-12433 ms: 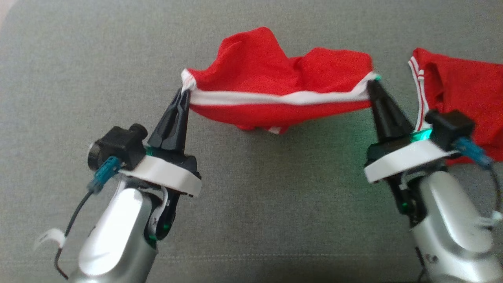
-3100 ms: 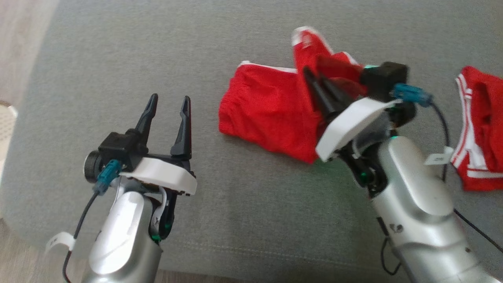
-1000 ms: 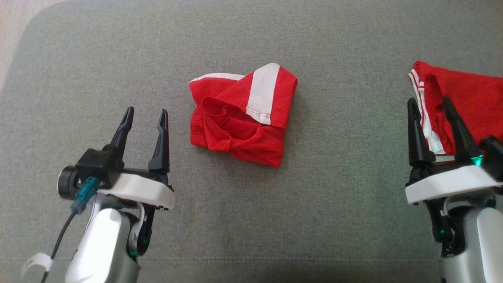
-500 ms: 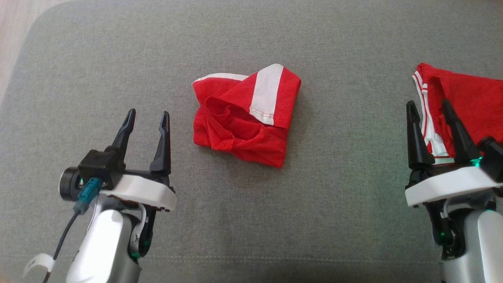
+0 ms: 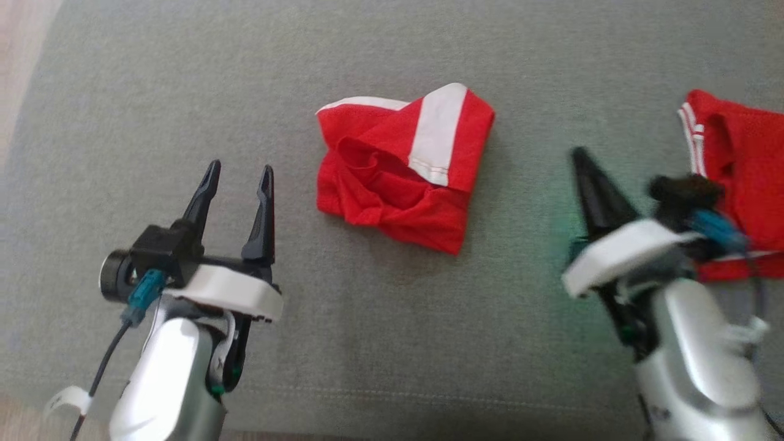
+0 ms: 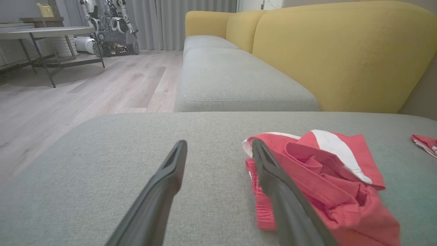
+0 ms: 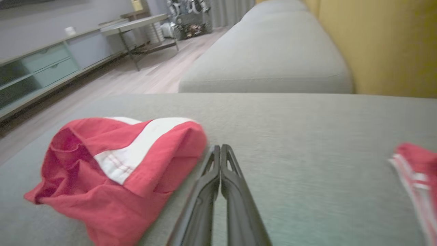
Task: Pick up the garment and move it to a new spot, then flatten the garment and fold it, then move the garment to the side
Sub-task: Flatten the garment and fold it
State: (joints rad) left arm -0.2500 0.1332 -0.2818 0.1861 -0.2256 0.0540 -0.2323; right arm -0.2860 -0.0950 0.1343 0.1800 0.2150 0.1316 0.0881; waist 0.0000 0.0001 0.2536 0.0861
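The folded red garment [image 5: 401,174] with a white band lies on the grey cushion [image 5: 367,343] in the middle of the head view; it also shows as a red bundle [image 6: 321,174] in the left wrist view and as a red bundle [image 7: 112,167] in the right wrist view. My left gripper [image 5: 239,174] stands open and empty, down and left of the garment, with the garment just right of its fingers [image 6: 273,177]. My right gripper [image 5: 579,156] is shut with nothing in it, to the right of the garment, its tips [image 7: 220,148] close beside the garment's edge.
A second red garment with white stripes [image 5: 735,159] lies at the cushion's right, behind my right wrist. A yellow sofa back [image 6: 341,51] and another grey seat [image 6: 235,82] stand beyond. Wooden floor [image 6: 68,102] lies past the cushion's left edge.
My right gripper has shut and swung left toward the folded garment. The head camera shifted a little, so the picture slid. The left gripper stays open and the garment lies as before.
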